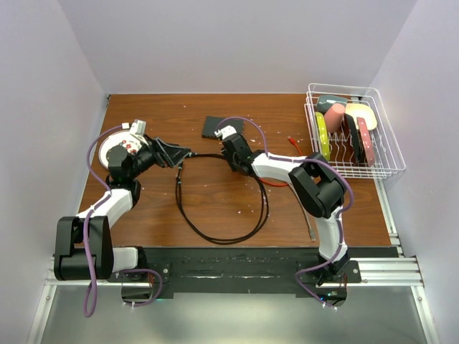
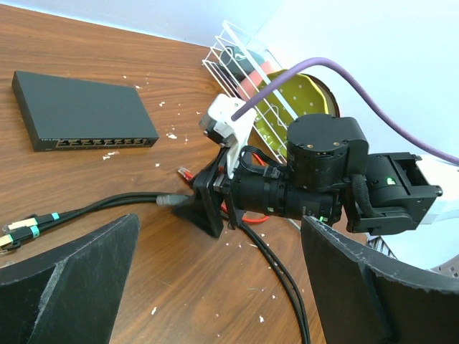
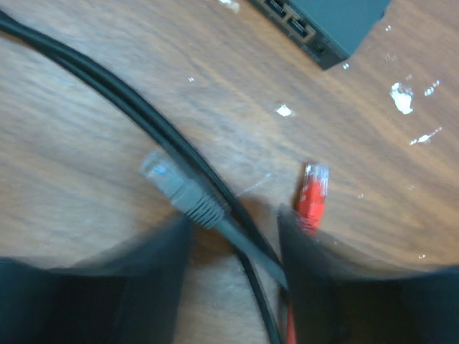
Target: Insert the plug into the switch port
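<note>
The black switch box (image 1: pixel 222 127) lies flat at the back middle of the table. Its row of ports (image 2: pixel 100 142) faces the front in the left wrist view, and one corner shows in the right wrist view (image 3: pixel 323 21). A grey plug (image 3: pixel 176 188) on a grey cable lies on the wood just short of the box, beside a red plug (image 3: pixel 313 190). My right gripper (image 3: pixel 233 236) is open, low over the table, its fingers on either side of the grey plug's cable. My left gripper (image 2: pixel 215 287) is open and empty, left of the right gripper (image 2: pixel 211 204) and facing it.
The black cable (image 1: pixel 215 236) loops across the middle of the table. A cable end with yellow and green tags (image 2: pixel 18 233) lies near my left gripper. A white wire rack (image 1: pixel 391 154) with dishes stands at the back right. A white round object (image 1: pixel 115 147) sits at the left.
</note>
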Controlling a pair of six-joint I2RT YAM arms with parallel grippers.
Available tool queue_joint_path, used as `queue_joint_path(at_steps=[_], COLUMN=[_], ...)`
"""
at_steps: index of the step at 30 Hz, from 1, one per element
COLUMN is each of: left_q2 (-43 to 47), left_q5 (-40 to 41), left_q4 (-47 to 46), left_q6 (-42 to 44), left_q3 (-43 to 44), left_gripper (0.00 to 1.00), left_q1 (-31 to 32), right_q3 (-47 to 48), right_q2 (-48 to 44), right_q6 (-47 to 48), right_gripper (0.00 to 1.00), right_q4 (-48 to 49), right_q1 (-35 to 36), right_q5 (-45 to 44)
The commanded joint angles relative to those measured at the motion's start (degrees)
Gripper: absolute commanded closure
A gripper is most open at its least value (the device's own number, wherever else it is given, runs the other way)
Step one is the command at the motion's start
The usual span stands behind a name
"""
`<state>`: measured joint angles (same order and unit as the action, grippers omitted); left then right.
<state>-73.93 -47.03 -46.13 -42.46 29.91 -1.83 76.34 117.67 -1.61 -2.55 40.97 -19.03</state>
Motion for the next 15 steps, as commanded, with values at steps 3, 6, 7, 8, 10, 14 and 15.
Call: queue_joint_path(at_steps=[3,6,7,8,10,14,15], left_q2=[1.4,1.2,1.5,1.7,1.8,1.9,2.3], left_q5=[-0.8,-1.3,-1.4,-1.1,-0.8,-1.8,-1.6], left_q4=[-2.3,-1.3,-1.0,-0.7,-1.4,-1.2,-1.2], left_q6=[0.1,0.5,0.7,0.7,0.2,0.3,0.2], left_q3=[1.2,1.8,2.0,1.8,1.5,2.0,2.0], left_gripper=[0.0,0.0,0.0,0.0,0.0,0.0,0.0], left_q1=[-0.4,-0.4,-0.4,-0.4,-0.4,-0.4,-0.4], right_q3=[3.2,2.2,1.8,1.5,1.4,1.3,1.4], right_q2=[2.3,0.8,0.0,-1.5,-3.3,-9.7,-10.8], right_q6=[0.6,0.6,0.6,0.8,1.1,1.3,1.3], right_gripper=[0.89,0.98,0.98,0.98,0.98,0.97,0.97], right_q4=[-3.4,-2.2,-1.7,-1.4,-1.8,-2.1,-2.5], right_q1=[0.1,0.1,0.0,0.1,0.1,0.1,0.1], right_q5=[-4.0,-3.8,-3.9,-3.4,-3.6,-3.0,-2.9])
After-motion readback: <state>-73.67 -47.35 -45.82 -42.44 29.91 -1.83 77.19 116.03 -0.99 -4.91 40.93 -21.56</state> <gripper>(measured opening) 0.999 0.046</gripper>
